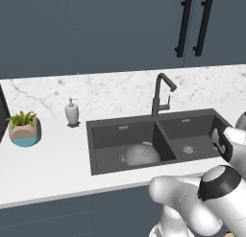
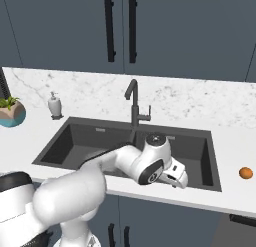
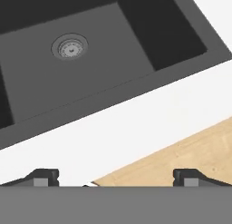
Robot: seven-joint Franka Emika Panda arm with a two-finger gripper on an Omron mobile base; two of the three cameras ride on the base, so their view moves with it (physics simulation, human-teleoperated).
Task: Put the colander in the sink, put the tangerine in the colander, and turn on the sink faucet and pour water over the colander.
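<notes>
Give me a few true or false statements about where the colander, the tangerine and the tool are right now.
1. The colander sits in the left basin of the sink. True.
2. The tangerine is inside the colander. False: it lies on the counter right of the sink.
3. The tool is open and holds nothing. True.
4. Water runs from the sink faucet. False: no water shows.
5. The soap dispenser stands right of the faucet. False: it stands to its left.
</notes>
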